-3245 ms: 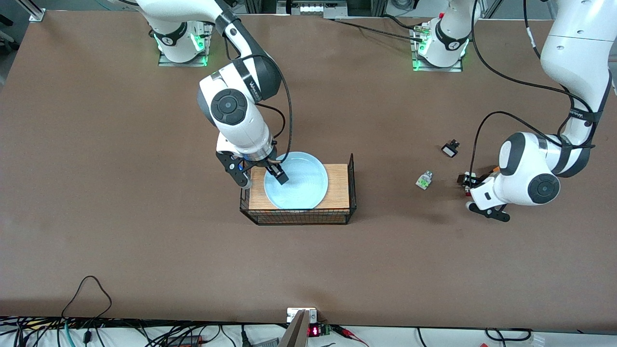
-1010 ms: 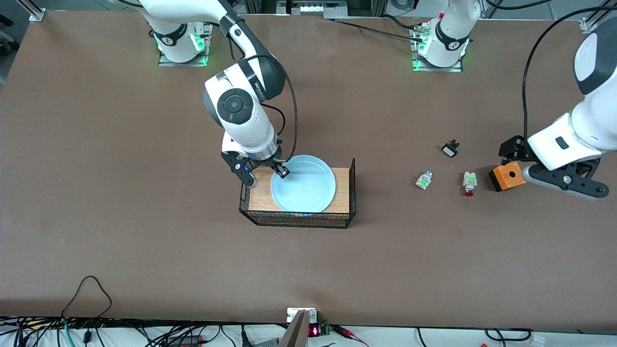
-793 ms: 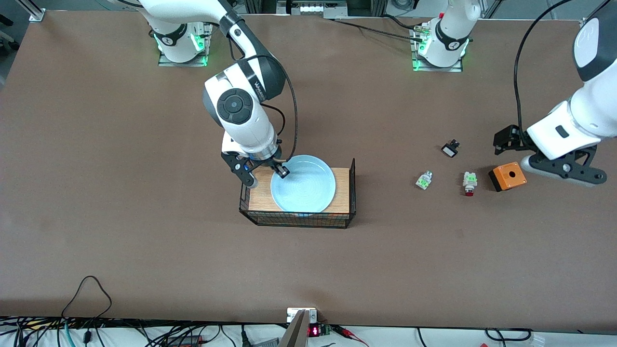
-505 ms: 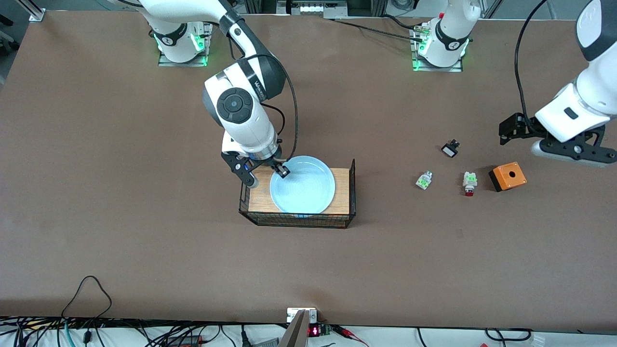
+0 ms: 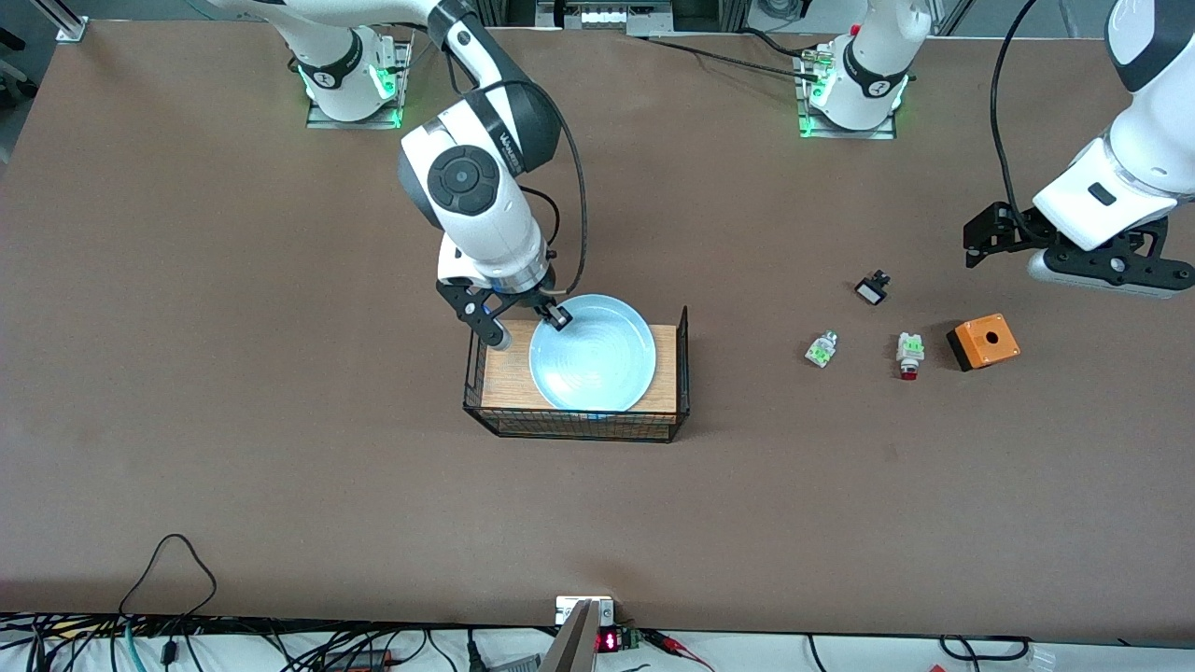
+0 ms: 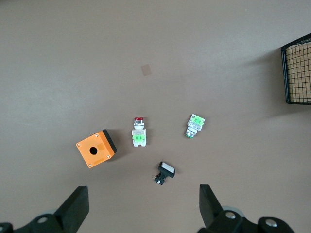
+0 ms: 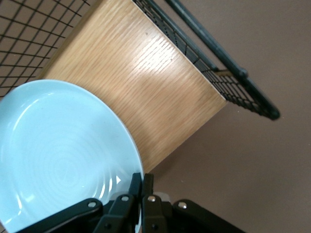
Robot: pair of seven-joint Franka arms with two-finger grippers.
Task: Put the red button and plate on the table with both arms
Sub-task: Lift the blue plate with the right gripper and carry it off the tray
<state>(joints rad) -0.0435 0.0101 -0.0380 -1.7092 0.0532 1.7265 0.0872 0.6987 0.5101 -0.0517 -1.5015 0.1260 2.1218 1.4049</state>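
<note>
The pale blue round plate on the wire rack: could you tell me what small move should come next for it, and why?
Probably a short lift. The right gripper is shut on the rim of the pale blue round plate, which is over the wooden-topped black wire rack, not yet on the brown table. The left gripper hangs open.

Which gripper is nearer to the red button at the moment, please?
Left. The left gripper hangs open above the table by the orange box, near the red button; the right gripper is shut on the plate over the rack.
</note>
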